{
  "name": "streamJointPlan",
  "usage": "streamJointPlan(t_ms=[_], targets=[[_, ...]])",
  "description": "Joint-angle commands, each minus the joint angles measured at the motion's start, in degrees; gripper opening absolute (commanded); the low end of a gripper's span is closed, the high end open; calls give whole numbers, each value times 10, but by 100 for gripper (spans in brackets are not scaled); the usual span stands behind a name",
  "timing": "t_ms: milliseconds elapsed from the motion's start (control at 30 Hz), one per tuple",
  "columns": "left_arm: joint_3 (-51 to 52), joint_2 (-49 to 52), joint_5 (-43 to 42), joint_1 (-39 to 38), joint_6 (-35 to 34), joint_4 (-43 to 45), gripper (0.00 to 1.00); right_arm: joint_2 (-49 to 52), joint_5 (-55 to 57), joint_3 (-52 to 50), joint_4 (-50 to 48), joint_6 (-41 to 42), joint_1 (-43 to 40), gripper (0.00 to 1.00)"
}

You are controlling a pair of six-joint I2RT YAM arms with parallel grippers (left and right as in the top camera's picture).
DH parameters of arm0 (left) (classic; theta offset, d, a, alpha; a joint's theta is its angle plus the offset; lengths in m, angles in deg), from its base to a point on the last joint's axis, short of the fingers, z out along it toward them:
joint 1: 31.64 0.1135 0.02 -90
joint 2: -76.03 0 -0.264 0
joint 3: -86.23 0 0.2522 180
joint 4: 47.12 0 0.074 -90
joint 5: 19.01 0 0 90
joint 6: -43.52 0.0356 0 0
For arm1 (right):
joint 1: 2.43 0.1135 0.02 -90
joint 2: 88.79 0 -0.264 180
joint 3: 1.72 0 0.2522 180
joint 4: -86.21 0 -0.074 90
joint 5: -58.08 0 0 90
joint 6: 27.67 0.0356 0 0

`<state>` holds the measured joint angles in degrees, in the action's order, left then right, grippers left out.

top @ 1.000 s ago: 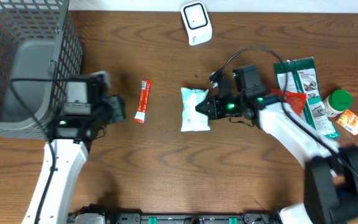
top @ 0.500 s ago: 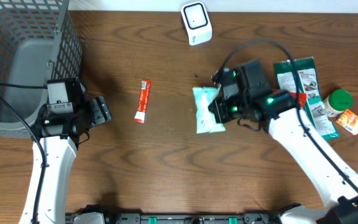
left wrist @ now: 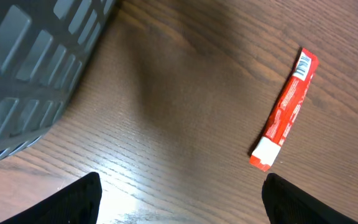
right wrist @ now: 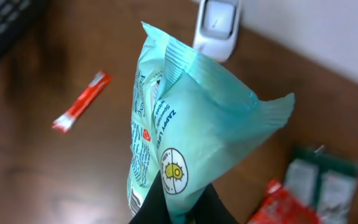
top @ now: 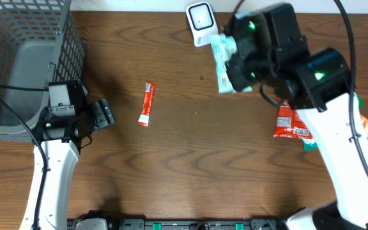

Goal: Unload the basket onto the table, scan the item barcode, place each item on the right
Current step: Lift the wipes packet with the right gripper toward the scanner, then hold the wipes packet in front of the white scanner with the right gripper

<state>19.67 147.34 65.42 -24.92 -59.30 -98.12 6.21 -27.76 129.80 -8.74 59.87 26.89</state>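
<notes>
A teal pouch is pinched tight in the right gripper and held in the air just right of the white scanner, with its printed side shown to the wrist camera. A red sachet is seen lying flat on the table, left of the scanner and nearer the robot. Farther left of the scanner, beside the wire basket, the left gripper is held over bare wood with its jaws spread wide. A red packet is seen well to the scanner's right.
</notes>
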Motion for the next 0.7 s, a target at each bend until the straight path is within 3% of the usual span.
streamJointPlan(t_ms=[0,333,667], targets=[[0,5,13,6,1,-3,83,41,98,17,-24,-83,31,1],[0,5,13,6,1,-3,83,179,336,17,-181,-273,88,1],[0,5,13,6,1,-3,84,333,427,17,-490,-580,90,1]])
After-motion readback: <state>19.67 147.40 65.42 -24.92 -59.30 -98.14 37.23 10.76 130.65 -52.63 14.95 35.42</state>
